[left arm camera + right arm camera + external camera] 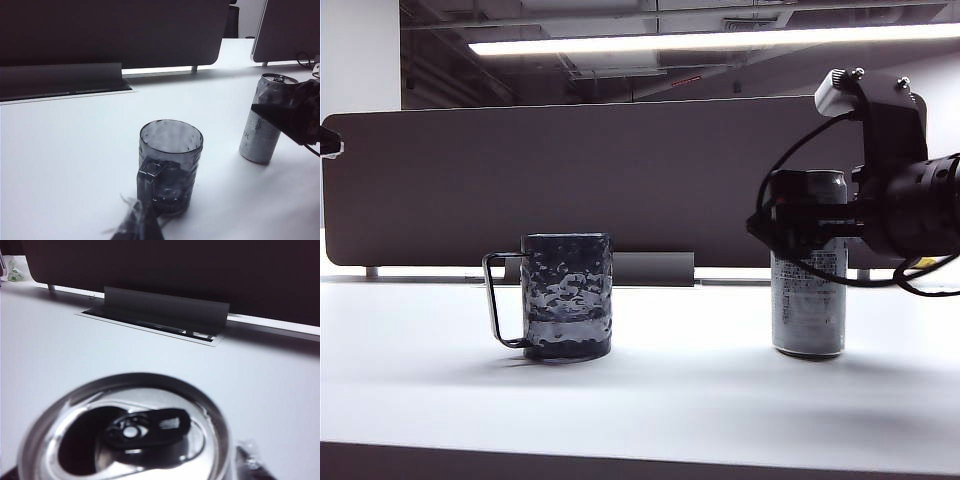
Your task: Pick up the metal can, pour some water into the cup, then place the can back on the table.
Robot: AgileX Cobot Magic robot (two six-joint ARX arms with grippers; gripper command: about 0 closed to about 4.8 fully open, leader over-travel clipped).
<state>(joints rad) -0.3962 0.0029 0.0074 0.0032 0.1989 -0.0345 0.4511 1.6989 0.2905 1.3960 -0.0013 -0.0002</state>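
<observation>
Can (809, 300) stands upright on the table (700, 400), well right of the cup (567, 296), which shows a pale layer low inside. Right gripper (807, 215) sits around its upper part; I cannot tell whether the jaws clamp it. Withdrawing should go straight back, level, without nudging it. The right wrist view shows the opened top (127, 432). Left gripper (140, 225) hangs near the cup, shut and empty.

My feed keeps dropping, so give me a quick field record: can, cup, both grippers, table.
metal can: upright on the table, to the right of the cup, top opened
cup: upright, pale layer of water low inside, handle pointing away from the can
right gripper: around the can's upper part, grip not clear
left gripper: blurred, near the cup's handle side, shut and empty
table: white
</observation>
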